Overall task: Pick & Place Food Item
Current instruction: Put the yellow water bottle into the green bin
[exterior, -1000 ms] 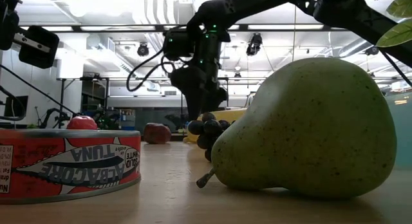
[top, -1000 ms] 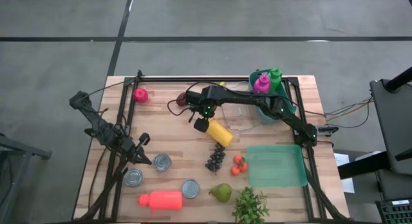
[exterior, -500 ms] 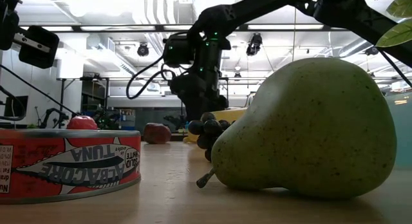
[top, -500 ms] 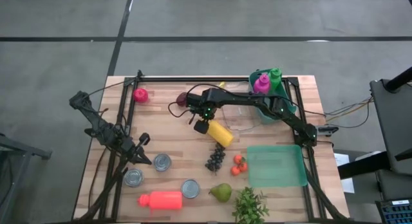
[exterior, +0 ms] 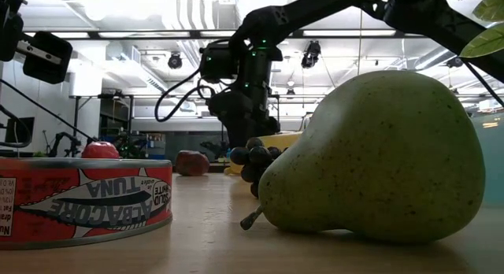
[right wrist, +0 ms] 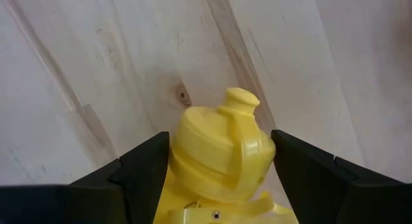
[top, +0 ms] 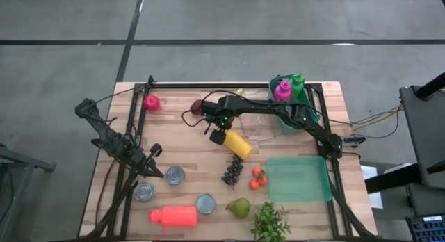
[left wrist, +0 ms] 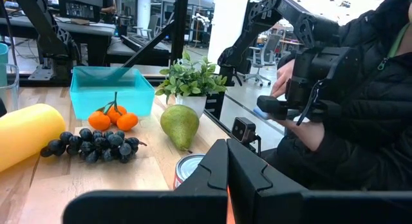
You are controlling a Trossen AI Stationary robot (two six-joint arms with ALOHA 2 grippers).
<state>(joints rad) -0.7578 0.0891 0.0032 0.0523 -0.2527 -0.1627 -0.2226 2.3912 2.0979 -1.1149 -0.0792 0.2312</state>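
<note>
grey floor surrounds the wooden bench (top: 188, 162), which is framed by a black rail and strewn with food props. the right arm reaches from its base on the bench's right side, across the far half, elbow bent, its wrist tipped down over the middle. the right gripper (top: 217, 135) stands with its fingers (right wrist: 138, 169) spread wide either side of the cap end of a yellow bottle (top: 236, 143), which lies on its side on the wood, slanting toward the near right. the wrist view shows the cap between the two fingers, with no visible gap on either side; whether they touch it cannot be told. in the low view the same gripper (exterior: 246, 131) hangs pointing down behind the grapes (exterior: 250, 161).

the left arm waits at the left side of the bench, folded low, its left gripper (top: 154, 160) closed with the fingers pressed together, pointing toward the cans (top: 175, 175).

near the bottle, toward the front, lie the grapes, then tomatoes (top: 258, 177) just to their right, beside a teal tray (top: 299, 178). a pear (top: 238, 207) and a leafy plant (top: 270, 223) sit at the near edge, with a pink bottle (top: 174, 215) lying to the left. a teal bin (top: 286, 115) at the far right holds pink and green bottles. a person in a dark jacket (left wrist: 367, 102) shows beyond the bench in the left wrist view.
</note>
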